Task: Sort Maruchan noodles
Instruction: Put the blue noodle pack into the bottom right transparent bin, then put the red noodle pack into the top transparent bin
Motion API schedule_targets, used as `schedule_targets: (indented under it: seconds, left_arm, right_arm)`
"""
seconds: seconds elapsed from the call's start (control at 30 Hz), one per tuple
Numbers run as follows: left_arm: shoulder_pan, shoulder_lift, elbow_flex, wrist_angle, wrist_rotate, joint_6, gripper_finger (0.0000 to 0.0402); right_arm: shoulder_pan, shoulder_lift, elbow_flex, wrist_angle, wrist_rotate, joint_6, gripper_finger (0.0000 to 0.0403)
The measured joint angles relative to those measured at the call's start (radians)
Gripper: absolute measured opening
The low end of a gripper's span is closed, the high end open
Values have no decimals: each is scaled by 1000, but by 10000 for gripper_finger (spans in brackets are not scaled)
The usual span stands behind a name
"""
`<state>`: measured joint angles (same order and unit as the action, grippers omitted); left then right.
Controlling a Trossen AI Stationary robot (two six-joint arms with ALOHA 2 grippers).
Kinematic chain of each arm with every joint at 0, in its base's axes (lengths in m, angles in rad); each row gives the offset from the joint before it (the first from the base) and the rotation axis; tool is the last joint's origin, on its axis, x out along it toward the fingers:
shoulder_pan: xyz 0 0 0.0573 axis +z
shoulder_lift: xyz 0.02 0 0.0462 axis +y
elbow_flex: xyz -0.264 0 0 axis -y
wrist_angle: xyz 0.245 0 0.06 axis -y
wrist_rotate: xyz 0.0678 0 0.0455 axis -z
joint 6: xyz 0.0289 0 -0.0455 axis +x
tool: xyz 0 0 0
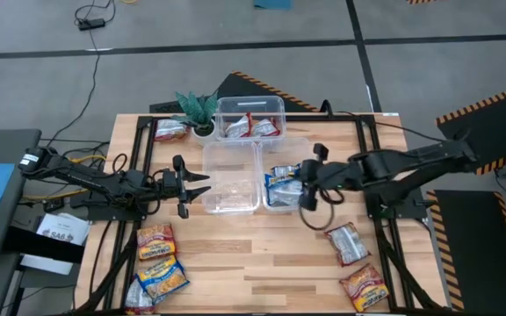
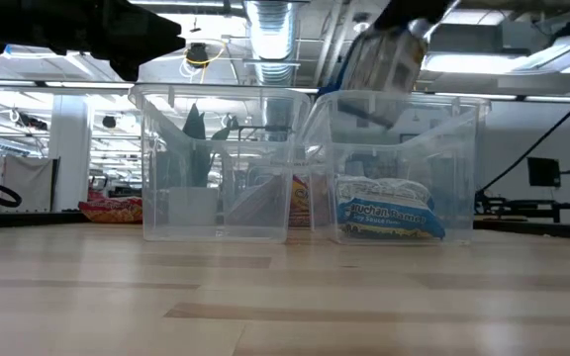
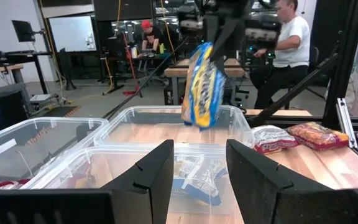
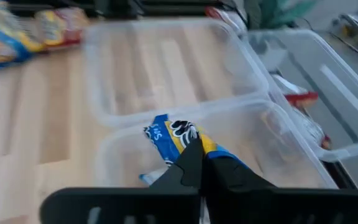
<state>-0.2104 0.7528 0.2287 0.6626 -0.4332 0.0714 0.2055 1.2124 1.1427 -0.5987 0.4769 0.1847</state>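
My right gripper (image 1: 302,183) is shut on a blue-and-yellow noodle packet (image 3: 202,87) above the near right clear bin (image 1: 281,207). That bin holds another blue packet (image 2: 389,213). My left gripper (image 1: 202,184) is open and empty, level, at the left wall of the empty middle bin (image 1: 231,180). The far bin (image 1: 249,118) holds red packets. Two yellow packets (image 1: 158,259) lie near left. A red-and-silver packet (image 1: 348,242) and an orange-red one (image 1: 363,286) lie near right. Another red packet (image 1: 169,132) lies far left. My right gripper pinches the blue-and-yellow packet by its upper end (image 4: 188,142) between its two shut fingers, coming from above. The packet hangs below the fingers (image 3: 219,31), lifted clear, over the near right bin.
A small green potted plant (image 1: 197,110) stands at the far left beside the far bin. Bare wood lies along the table's near middle (image 1: 253,263). People sit at desks in the room beyond the table (image 3: 288,43).
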Motion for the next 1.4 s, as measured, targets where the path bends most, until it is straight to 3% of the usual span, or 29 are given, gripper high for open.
schedule_targets:
  seconds: [0.37,0.67,1.03,1.27,1.4]
  left_arm:
    - [0,0,0,-1,0,7,138]
    - [0,0,0,-12,-69,8,138]
    - [0,-1,0,-25,-77,-4,138]
    - [0,-1,0,-27,-76,-4,138]
    - [0,-1,0,-27,-76,-5,138]
  right_arm:
    - [-145,129,0,4,123,-31,145]
    - [-175,117,0,-101,128,-23,245]
    - [-35,29,-47,-402,159,215,249]
    - [126,-117,-198,-386,228,372,249]
    - [231,-212,-304,-252,347,433,249]
